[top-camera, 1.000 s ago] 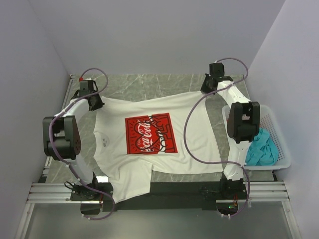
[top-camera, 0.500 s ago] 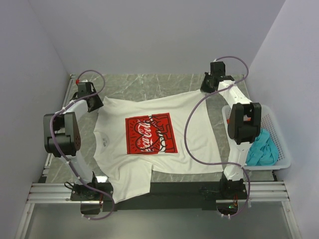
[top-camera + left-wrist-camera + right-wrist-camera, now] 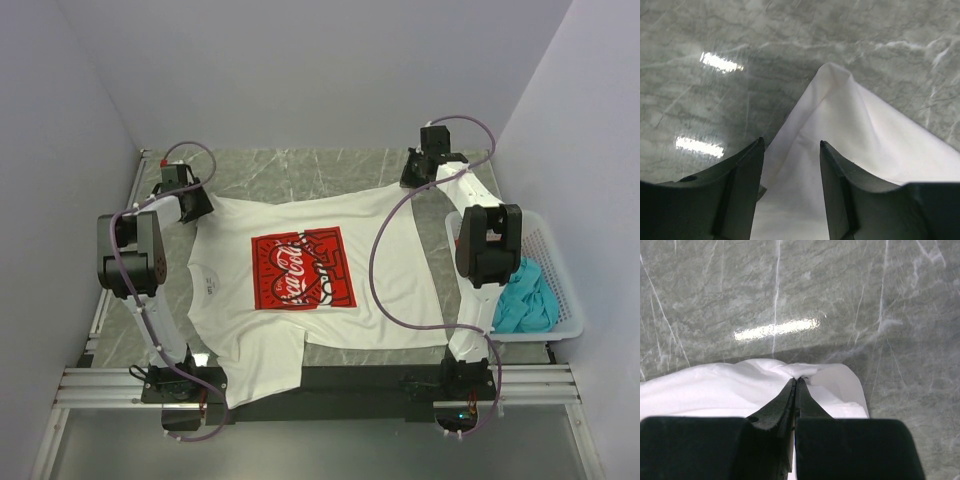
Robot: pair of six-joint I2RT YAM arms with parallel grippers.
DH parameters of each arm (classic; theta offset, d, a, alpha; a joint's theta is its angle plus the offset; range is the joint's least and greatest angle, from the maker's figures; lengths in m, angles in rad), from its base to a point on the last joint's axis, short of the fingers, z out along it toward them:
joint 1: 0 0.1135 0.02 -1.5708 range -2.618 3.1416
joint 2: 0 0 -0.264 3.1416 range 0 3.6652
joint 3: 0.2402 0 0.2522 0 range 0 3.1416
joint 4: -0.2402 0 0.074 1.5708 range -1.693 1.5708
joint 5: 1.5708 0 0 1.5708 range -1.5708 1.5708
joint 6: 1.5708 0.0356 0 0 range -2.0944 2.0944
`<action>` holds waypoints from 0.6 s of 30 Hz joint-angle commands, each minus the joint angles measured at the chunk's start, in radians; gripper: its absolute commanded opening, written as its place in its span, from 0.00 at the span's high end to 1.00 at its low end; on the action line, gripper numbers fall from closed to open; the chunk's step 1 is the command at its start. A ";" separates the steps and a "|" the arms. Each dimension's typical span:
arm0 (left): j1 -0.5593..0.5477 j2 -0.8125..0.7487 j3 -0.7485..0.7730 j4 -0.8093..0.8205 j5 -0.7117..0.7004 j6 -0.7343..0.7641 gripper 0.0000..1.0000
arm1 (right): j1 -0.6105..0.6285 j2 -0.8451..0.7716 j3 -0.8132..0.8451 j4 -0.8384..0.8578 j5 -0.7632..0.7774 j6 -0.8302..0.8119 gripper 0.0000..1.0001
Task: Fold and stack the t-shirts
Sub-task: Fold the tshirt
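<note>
The white t-shirt (image 3: 400, 262) lies spread flat, print side up, on the grey marbled counter (image 3: 300, 172). Its red square print (image 3: 301, 268) sits near the middle of the cloth. The near left part of the shirt reaches down to the base of the left arm.

The left claw (image 3: 791, 145) is at the shirt's far left corner with its fingers (image 3: 747, 170) apart. A peaked corner of white cloth lies loose on the counter between and beyond them, with nothing clamped on it.

The right claw (image 3: 795, 381) is at the shirt's far right corner. Its fingers are pressed together on a small pinch of the white cloth, which puckers around the tips.

Just right of the shirt stands a white mesh basket (image 3: 563, 275), with the teal t-shirt (image 3: 527, 298) bunched inside it.
</note>
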 commanded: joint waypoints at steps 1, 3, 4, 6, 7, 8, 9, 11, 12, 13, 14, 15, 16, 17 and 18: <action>0.000 0.017 0.057 0.033 0.037 0.031 0.47 | -0.011 0.004 0.029 0.031 -0.001 -0.018 1.00; -0.002 0.015 0.058 0.032 0.045 0.031 0.47 | -0.011 0.004 0.026 0.032 -0.001 -0.018 1.00; -0.003 0.011 0.061 0.032 0.045 0.032 0.47 | -0.012 0.004 0.026 0.031 -0.001 -0.018 1.00; -0.008 0.003 0.063 0.027 0.045 0.035 0.47 | -0.011 0.002 0.023 0.034 -0.003 -0.013 1.00; -0.013 0.004 0.067 0.024 0.046 0.035 0.48 | -0.011 0.004 0.021 0.038 -0.004 -0.011 1.00; -0.016 0.010 0.072 0.015 0.048 0.035 0.48 | -0.011 0.002 0.020 0.040 -0.006 -0.010 1.00; -0.019 0.015 0.077 0.006 0.046 0.037 0.49 | -0.011 0.005 0.023 0.040 -0.007 -0.007 1.00; -0.027 0.029 0.086 0.000 0.036 0.043 0.51 | -0.011 0.008 0.026 0.040 -0.010 -0.005 1.00; -0.030 0.034 0.087 -0.008 0.034 0.043 0.52 | -0.011 0.008 0.027 0.040 -0.012 -0.004 1.00; -0.033 0.041 0.092 -0.010 0.034 0.046 0.54 | -0.011 0.010 0.027 0.038 -0.010 -0.007 1.00; -0.034 0.046 0.092 -0.011 0.034 0.048 0.56 | -0.011 0.011 0.027 0.038 -0.010 -0.007 1.00; -0.037 0.050 0.093 -0.010 0.034 0.048 0.59 | -0.012 0.011 0.026 0.038 -0.009 -0.008 1.00; -0.039 0.055 0.098 -0.014 0.032 0.048 0.60 | -0.011 0.010 0.026 0.037 -0.007 -0.010 1.00; -0.040 0.060 0.104 -0.019 0.028 0.048 0.61 | -0.011 0.010 0.023 0.037 -0.006 -0.010 1.00; -0.039 0.069 0.112 -0.029 0.022 0.046 0.60 | -0.011 0.010 0.023 0.037 -0.004 -0.010 1.00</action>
